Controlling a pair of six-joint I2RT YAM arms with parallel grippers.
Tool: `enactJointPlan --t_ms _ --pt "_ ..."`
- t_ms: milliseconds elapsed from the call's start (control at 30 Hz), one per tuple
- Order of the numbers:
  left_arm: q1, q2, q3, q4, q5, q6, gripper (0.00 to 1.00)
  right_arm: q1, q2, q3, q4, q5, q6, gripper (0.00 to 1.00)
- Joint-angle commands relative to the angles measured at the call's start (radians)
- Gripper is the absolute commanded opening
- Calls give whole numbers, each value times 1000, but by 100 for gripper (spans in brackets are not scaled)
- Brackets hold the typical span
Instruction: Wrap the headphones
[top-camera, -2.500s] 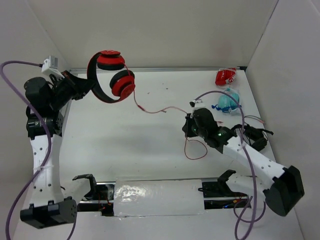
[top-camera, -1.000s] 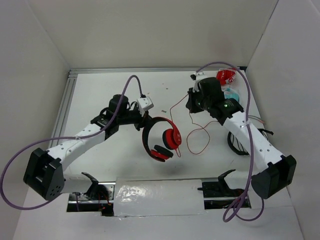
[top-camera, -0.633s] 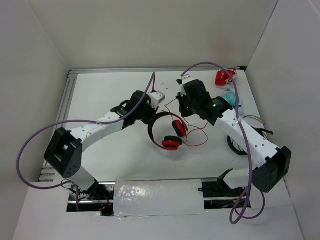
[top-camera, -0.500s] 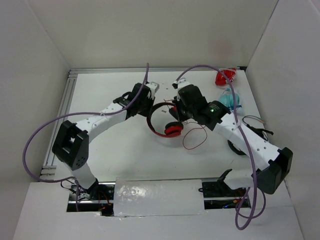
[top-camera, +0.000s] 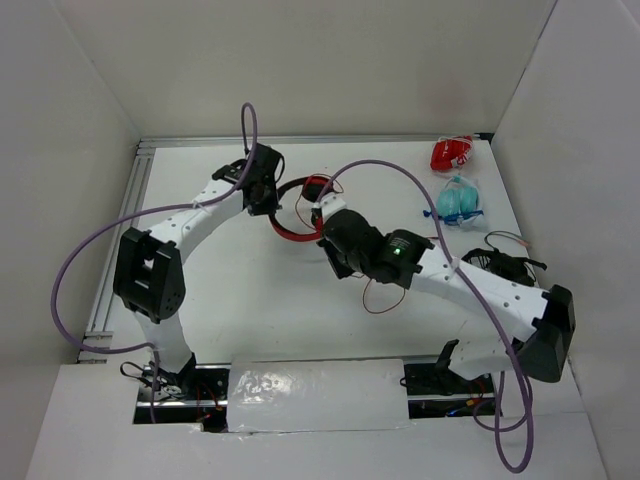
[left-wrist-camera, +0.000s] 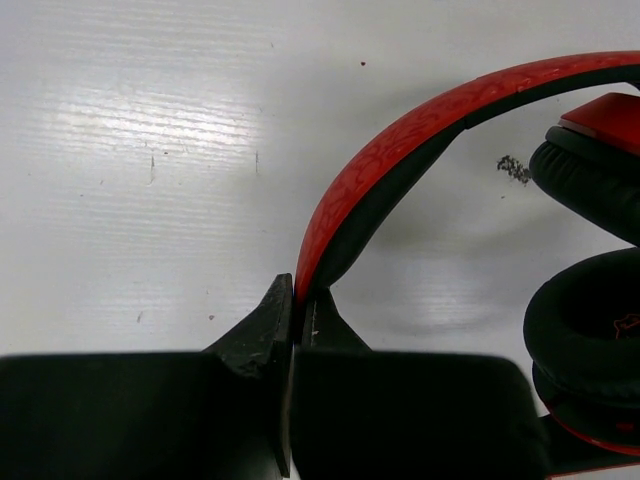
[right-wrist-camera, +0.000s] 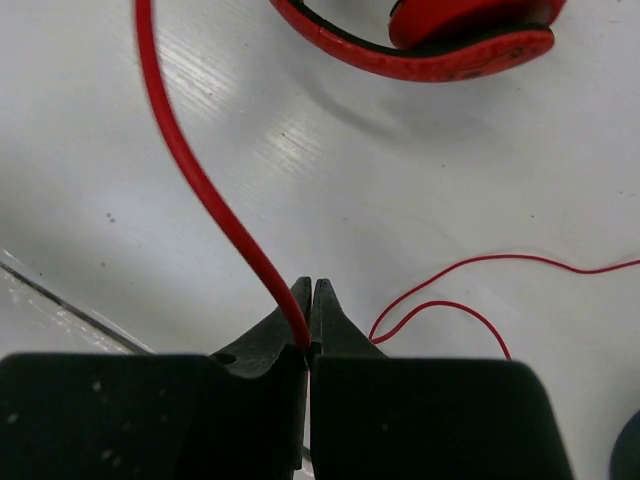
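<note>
Both arms on the set: one anchors, one holds cable.
Left gripper (left-wrist-camera: 297, 300) is clamped on the headband (left-wrist-camera: 390, 160) of the red over-ear headphones with black ear pads (left-wrist-camera: 590, 190), which I judge steadies them; the cups lie to its right. Right gripper (right-wrist-camera: 309, 300) pinches their thin red cable (right-wrist-camera: 200, 190), ready for winding, with the headphones just ahead of it.

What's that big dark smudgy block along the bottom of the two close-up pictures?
Left wrist view: the left fingers, too near the lens to be sharp; the headband throws a soft shadow on the table. Right wrist view: the right fingers, equally soft, while the cable looks crisp and the table glints. Top external view: evenly lit.
</note>
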Motion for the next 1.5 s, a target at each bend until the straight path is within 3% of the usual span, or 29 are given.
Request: enactJointPlan --t_ms 0,233,400,500,700,967,1100,1300,1467 --pt "-15 -73 -12 63 60 -34 0 7 75 39 75 -3 -18 0" --pt "19 -160 -73 120 147 -56 0 -1 170 64 172 -98 -45 0" --pt "79 -176 -64 113 186 -94 0 25 91 -138 331 -240 -70 0" --pt "151 -211 -66 135 294 -123 0 33 40 -293 474 -317 -62 0" --pt "234 -277 -95 215 460 -135 0 36 28 -429 563 -340 11 0" --pt "318 -337 -60 212 563 -131 0 33 -6 -582 690 -299 129 0" --pt "332 -415 -130 278 653 -71 0 4 -52 -611 736 -193 174 0" --pt "324 -516 -217 360 798 -29 0 -108 -90 -591 780 -365 88 0" --pt "363 -547 -216 389 885 -69 0 -156 5 -596 793 -474 85 0"
